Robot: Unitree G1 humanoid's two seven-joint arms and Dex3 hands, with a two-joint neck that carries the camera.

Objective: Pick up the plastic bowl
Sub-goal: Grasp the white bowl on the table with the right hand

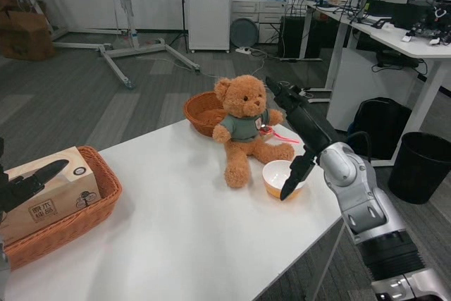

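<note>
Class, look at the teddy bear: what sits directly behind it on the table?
A round wicker basket sits behind the teddy bear at the table's far edge. The bear covers its right side, and its contents cannot be seen.

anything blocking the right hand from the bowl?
Nothing visible. The right hand is already over the bowl, with one of its fingers reaching down at the near rim. The teddy bear sits close on the bowl's left, not between them.

A teddy bear [245, 129] sits on the white worktop [183, 230] before a round wicker basket [202, 111]. At the left edge, another basket [91, 206] holds a tissue box [49, 199].
</note>
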